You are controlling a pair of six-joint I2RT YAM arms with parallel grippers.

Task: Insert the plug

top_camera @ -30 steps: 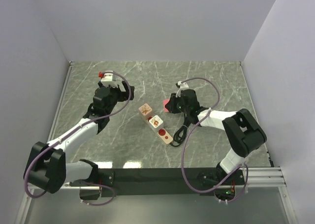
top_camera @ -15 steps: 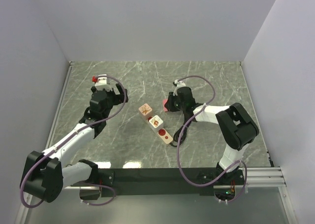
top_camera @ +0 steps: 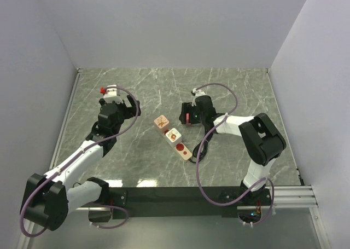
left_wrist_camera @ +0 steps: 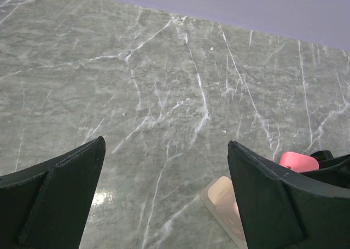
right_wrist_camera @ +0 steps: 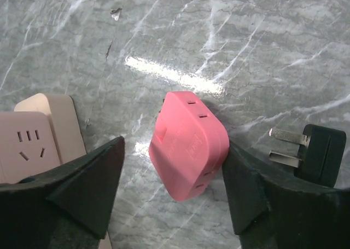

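right tool [right_wrist_camera: 174, 145] is standing partly open low over the grey marble surface [top_camera: 235, 90], gripping nothing. pink plastic plug adapter [right_wrist_camera: 188, 145] is lying loose on the surface between its fingers. one finger [right_wrist_camera: 257, 189] is touching or just beside the adapter, cannot tell which; the other is standing clear of it. beige power strip with sockets [top_camera: 174, 137] is lying just left of the adapter, near the centre. black plug with metal prongs [right_wrist_camera: 320, 148] is lying just outside the closer finger. left tool [left_wrist_camera: 165, 145] is hanging wide open and empty over the far left of the surface.
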